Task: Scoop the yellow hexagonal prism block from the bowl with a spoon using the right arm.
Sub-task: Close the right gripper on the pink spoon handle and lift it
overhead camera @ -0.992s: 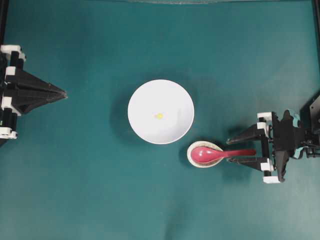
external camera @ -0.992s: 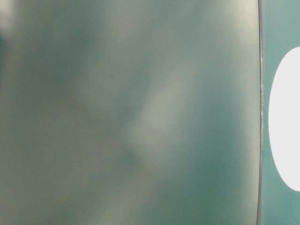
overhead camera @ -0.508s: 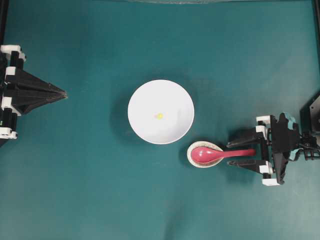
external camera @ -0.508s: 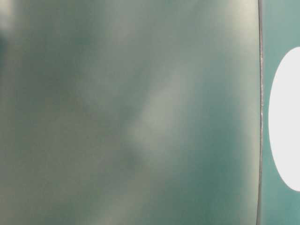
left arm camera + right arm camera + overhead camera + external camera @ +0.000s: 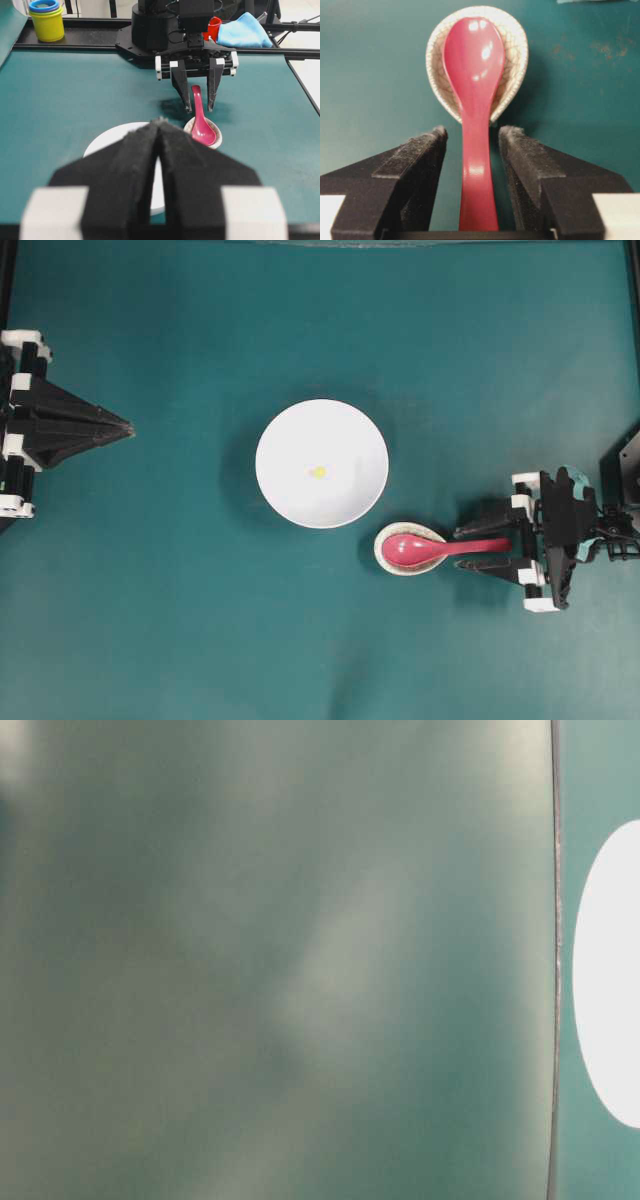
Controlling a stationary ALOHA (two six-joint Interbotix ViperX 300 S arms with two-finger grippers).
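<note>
The yellow hexagonal prism block (image 5: 318,472) lies inside the white bowl (image 5: 355,430) at mid-table. The pink-red spoon (image 5: 430,548) rests with its scoop in a small speckled cream dish (image 5: 383,558), handle pointing right. My right gripper (image 5: 466,548) is open, its fingers on either side of the spoon handle (image 5: 477,175) with a gap on each side. My left gripper (image 5: 128,427) is shut and empty at the far left. In the left wrist view the bowl (image 5: 107,140) shows behind its fingers, and the spoon (image 5: 200,125) beyond.
Beyond the table's far end in the left wrist view stand stacked yellow and blue cups (image 5: 46,20), a red cup (image 5: 215,27) and a blue cloth (image 5: 245,32). The table-level view shows only blur and a white bowl edge (image 5: 610,970).
The right gripper has drawn its fingers closer around the spoon handle and lowered slightly. The left arm, bowl and block have not moved.
</note>
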